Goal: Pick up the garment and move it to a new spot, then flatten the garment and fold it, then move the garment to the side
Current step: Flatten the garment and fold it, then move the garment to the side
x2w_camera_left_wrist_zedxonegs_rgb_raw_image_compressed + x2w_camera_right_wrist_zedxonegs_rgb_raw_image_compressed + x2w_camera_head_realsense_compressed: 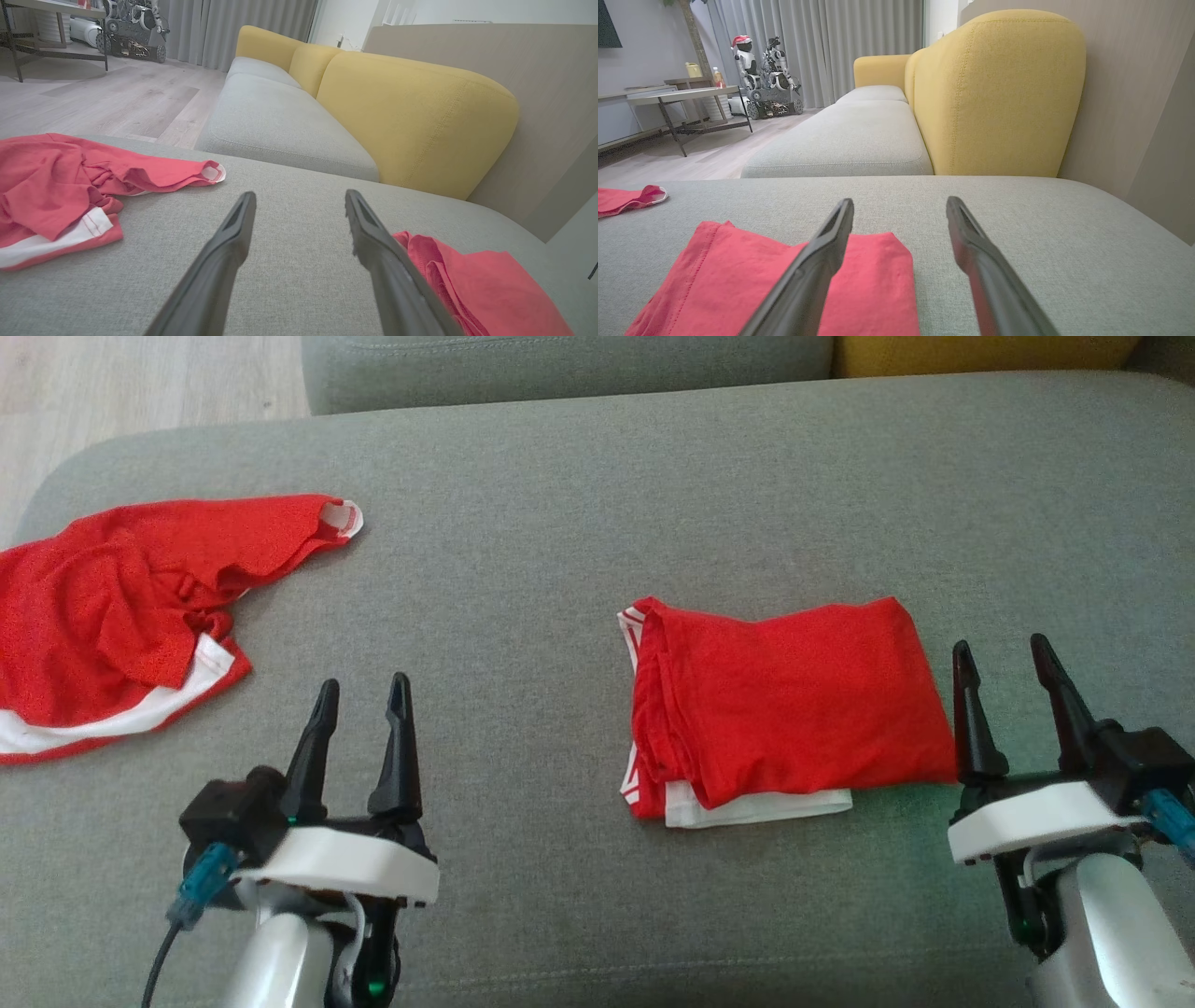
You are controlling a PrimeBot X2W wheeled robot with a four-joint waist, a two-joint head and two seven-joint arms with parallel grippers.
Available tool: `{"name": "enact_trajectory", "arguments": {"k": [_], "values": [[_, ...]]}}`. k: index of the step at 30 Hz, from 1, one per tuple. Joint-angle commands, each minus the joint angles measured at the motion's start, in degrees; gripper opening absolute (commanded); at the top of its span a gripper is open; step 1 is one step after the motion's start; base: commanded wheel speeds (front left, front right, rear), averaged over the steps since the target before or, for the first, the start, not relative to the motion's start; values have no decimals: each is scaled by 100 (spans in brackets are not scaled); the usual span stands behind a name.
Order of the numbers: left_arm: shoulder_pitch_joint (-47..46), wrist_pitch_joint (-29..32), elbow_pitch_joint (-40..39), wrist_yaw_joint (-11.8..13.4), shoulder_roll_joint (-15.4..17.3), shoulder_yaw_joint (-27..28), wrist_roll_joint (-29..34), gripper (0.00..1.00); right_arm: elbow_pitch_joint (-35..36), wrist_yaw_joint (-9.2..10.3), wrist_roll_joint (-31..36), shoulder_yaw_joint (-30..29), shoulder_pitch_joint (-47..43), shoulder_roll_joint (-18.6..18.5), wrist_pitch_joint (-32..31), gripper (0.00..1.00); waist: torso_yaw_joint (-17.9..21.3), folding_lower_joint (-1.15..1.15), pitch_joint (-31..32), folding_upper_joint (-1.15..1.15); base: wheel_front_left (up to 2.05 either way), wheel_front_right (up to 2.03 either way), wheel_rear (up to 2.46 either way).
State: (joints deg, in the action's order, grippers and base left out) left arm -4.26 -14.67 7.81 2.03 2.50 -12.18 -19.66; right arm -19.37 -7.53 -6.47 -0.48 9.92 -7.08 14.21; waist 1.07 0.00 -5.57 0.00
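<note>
1. Now, both pincers are released. The left gripper (pixel 364 681) has its fingers spread with nothing between them, and the right gripper (pixel 1000 642) is just as empty.
2. The folded garment (pixel 794 700) sits on the cushion (pixel 560 504), right of centre in the head view. It is a tidy red block with white trim peeking out along its near edge.
3. Key relation: it lies just to the left of the right gripper, with its right end close against the inner finger. Touching or not? Can't tell. In the right wrist view that finger crosses in front of the cloth (pixel 691 280).
4. The left gripper is well apart from it, with bare cushion between them. In the left wrist view the cloth (pixel 490 289) shows past the right-hand finger.
5. Its long axis runs side to side across the robot's front, crosswise to both sets of fingers, which point away from the robot. The stacked open edges face left and the smooth closed fold faces right.
6. A loose garment (pixel 103 616) lies crumpled at the cushion's far left with one sleeve reaching toward the middle. It is nearer the left gripper but apart from it.
7. Judging from this, the folding looks done and the move aside remains. The right arm is the nearer one and would need to shift left over the closed end. The stacked edges could splay if dragged.
</note>
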Motion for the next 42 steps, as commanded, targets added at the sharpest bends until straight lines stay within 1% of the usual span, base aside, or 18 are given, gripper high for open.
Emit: {"name": "enact_trajectory", "arguments": {"k": [1,7,10,17,23,29,32,33,34,38,42], "values": [[-181,-33,-170,21,38,160,61,100,180,4,53,108,80,-7,76,100,-4,0,-6,0,0,0,0],[-185,-33,-152,23,38,142,62,100,158,4,42,103,95,-10,77,100,-12,0,-37,0,0,0,0],[-209,-33,-139,19,38,126,58,100,18,4,15,32,135,-1,2,100,-14,0,-102,0,0,0,0],[-375,-33,-95,-8,38,4,84,100,-662,4,-330,-164,576,89,-518,100,-81,0,-426,0,0,0,0],[-536,-33,-58,-28,38,-50,115,100,-1273,4,-571,-148,974,73,-817,100,-181,0,-690,0,0,0,0],[-635,-33,-28,-38,38,-57,133,100,-1807,4,-1001,145,1206,55,-1060,100,-241,0,-801,0,0,0,0],[-657,-33,-19,-33,38,-55,138,100,-2052,4,-1081,292,1270,3,-1139,100,-248,0,-814,0,0,0,0],[-664,-33,-14,-32,38,-57,140,100,-2107,4,-1104,361,1290,-5,-1141,40,-247,0,-813,0,0,0,0],[-671,-33,-8,-30,38,-61,140,100,-2141,4,-1127,427,1311,-16,-1105,0,-244,0,-809,0,0,0,0],[-682,-33,7,-16,38,-59,133,100,-2082,4,-1036,766,1426,-125,-705,0,-202,0,-757,0,0,0,0],[-657,-33,2,-7,38,-42,126,100,-1869,4,-485,1204,1570,-390,-264,0,-121,0,-681,0,0,0,0]]}}
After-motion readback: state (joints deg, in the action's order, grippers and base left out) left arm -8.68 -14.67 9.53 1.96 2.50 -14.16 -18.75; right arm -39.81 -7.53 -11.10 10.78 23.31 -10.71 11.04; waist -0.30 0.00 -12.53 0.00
